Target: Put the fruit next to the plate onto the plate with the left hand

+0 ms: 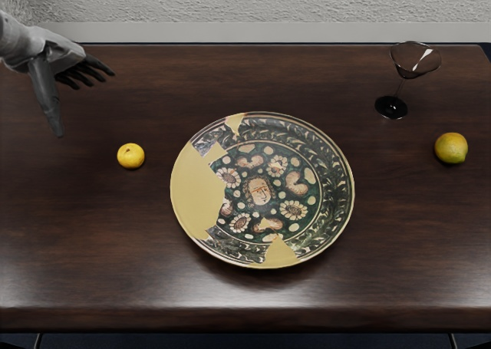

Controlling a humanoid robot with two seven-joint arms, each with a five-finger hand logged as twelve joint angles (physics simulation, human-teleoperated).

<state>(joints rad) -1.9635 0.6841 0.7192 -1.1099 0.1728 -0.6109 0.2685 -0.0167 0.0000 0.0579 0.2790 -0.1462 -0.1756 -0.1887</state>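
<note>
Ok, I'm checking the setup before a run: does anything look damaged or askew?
One thing. The plate has plain yellow patches at its left and bottom where the pattern breaks off, like filled-in damage. The glass at back right stands upright.

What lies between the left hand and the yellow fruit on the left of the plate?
Nothing. In the head view, only bare table separates the left hand from the fruit.

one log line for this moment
left hand: open, upper left, apart from fruit | fruit: on table, left of plate | plate: no fruit on it | right hand: not in view
</note>
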